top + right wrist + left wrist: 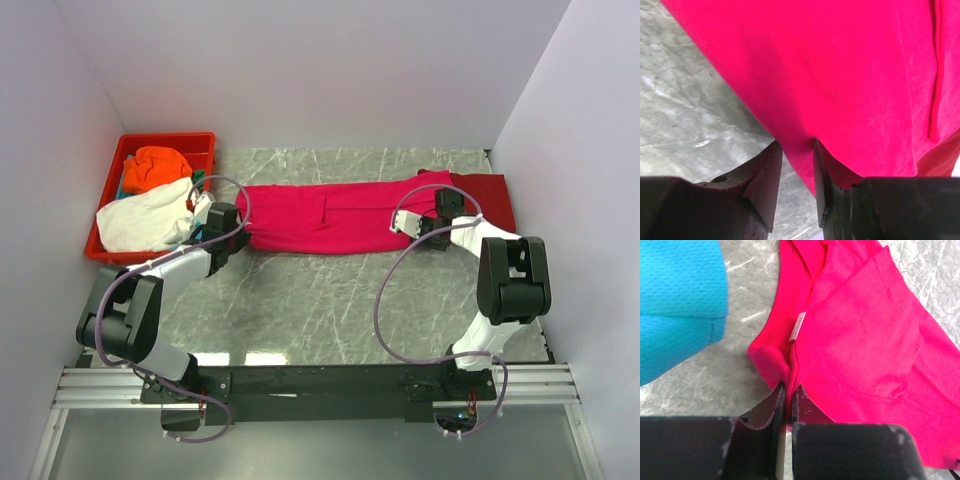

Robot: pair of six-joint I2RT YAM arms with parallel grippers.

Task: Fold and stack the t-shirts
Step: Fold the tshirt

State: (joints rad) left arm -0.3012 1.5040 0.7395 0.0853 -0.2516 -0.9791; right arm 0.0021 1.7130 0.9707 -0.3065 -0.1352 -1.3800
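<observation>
Left gripper [788, 401] clamps one end of the pink-red t-shirt [330, 215]; right gripper is still part open at the other. Light and floppy, so hold the corners taut.

The gripper [788, 390] is pinching the pink shirt [865, 340] right at its near edge, jaws almost touching with a fold of cloth between them. A white tag [798, 326] is sitting just ahead of the jaws. A teal shirt [675, 300] is lying off to the left, with grey table [715, 375] showing in between.
</observation>
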